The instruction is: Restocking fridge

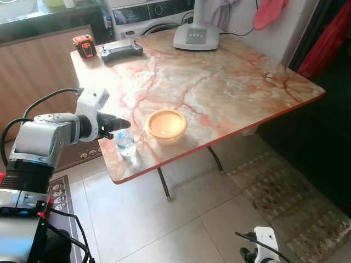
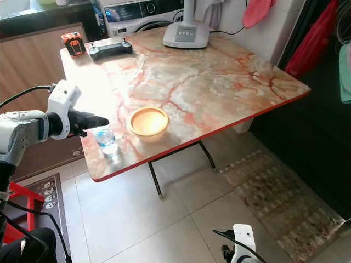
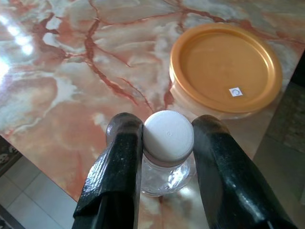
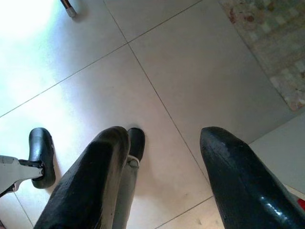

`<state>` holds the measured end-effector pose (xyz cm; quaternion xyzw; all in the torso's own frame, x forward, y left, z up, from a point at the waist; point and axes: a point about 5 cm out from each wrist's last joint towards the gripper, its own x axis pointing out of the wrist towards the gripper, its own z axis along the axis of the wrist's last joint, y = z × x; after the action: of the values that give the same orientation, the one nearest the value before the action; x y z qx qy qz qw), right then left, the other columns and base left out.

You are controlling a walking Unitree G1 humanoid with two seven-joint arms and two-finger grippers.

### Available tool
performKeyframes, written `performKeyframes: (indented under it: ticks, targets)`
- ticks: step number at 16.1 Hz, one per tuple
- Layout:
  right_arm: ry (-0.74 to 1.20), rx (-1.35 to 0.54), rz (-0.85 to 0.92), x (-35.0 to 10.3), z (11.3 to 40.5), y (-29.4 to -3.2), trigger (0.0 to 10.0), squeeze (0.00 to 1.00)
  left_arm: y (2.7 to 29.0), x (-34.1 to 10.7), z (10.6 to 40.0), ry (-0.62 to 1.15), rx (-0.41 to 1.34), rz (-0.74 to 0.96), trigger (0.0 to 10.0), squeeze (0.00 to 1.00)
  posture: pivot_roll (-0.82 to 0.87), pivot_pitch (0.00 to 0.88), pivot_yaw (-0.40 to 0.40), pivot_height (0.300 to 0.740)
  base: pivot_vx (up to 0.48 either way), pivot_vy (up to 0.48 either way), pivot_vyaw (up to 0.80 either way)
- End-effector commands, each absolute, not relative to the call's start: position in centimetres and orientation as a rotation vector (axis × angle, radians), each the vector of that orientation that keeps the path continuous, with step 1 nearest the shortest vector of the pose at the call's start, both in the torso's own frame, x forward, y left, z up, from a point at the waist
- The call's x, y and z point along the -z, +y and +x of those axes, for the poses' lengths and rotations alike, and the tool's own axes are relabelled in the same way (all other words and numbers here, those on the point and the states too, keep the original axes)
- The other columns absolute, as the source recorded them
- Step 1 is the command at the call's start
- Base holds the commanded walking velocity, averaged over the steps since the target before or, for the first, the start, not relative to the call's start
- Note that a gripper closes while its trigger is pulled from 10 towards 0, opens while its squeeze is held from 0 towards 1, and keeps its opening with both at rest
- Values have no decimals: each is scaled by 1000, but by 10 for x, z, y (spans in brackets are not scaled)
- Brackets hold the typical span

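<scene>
A small clear water bottle (image 1: 125,143) with a white cap (image 3: 167,137) stands near the front left corner of the marble table (image 1: 219,82). My left gripper (image 1: 123,125) reaches in from the left at cap height, and its two black fingers (image 3: 121,157) press the cap from both sides. Just right of the bottle sits an orange lidded bowl (image 1: 165,124). My right gripper (image 4: 164,138) hangs low over the tiled floor, open with nothing between its fingers.
A black controller (image 1: 120,51), an orange-and-black device (image 1: 83,46) and a white appliance base (image 1: 196,36) sit at the table's far side. A washing machine (image 1: 148,13) stands behind. A patterned rug (image 1: 285,192) lies on the floor to the right, under the table's edge.
</scene>
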<state>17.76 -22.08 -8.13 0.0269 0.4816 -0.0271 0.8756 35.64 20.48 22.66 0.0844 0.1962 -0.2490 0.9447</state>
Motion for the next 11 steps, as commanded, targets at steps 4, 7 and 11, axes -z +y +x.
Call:
performKeyframes:
  ticks: [4,7,11]
  targets:
    - [1025,75,77,84,171,-222,10000,0,221,-234,355,343,379,163,0,0,129,76,5,740,0,0,0]
    - [1026,79,85,85,170,-221,10000,0,239,-254,345,250,250,153,0,0,130,75,8,740,0,0,0]
    - [1026,79,86,85,170,-221,10000,0,289,-234,322,250,9,168,10000,0,137,64,5,740,0,0,0]
